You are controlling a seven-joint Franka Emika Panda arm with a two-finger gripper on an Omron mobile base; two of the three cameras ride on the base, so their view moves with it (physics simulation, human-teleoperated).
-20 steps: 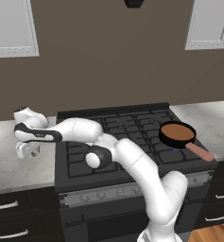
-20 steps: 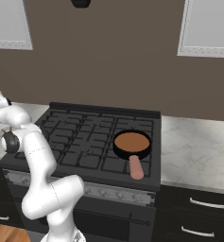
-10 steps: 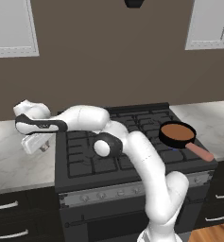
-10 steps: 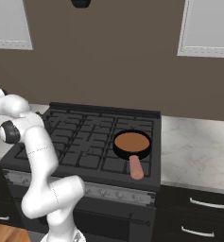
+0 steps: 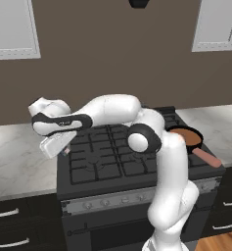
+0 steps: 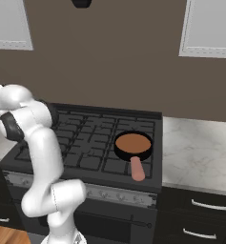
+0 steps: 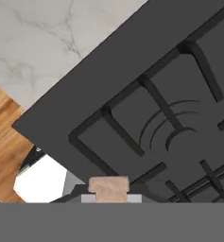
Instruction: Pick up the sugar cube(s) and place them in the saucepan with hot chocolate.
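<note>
Tan sugar cube [image 7: 108,187] between fingers; saucepan [image 6: 133,145] on stove.

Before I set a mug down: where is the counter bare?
Marble counter right of the stove is bare beyond the saucepan and its handle. The counter on the stove's left is free too, though the gripper, holding a sugar cube, crowds its stove-side edge.

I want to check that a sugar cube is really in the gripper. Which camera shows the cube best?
The hand view: the tan sugar cube sits large at the bottom, between the fingertips, over the stove. In the left base view the gripper hangs over the stove's left edge, the cube too small to make out. The right base view shows nothing of the cube.
</note>
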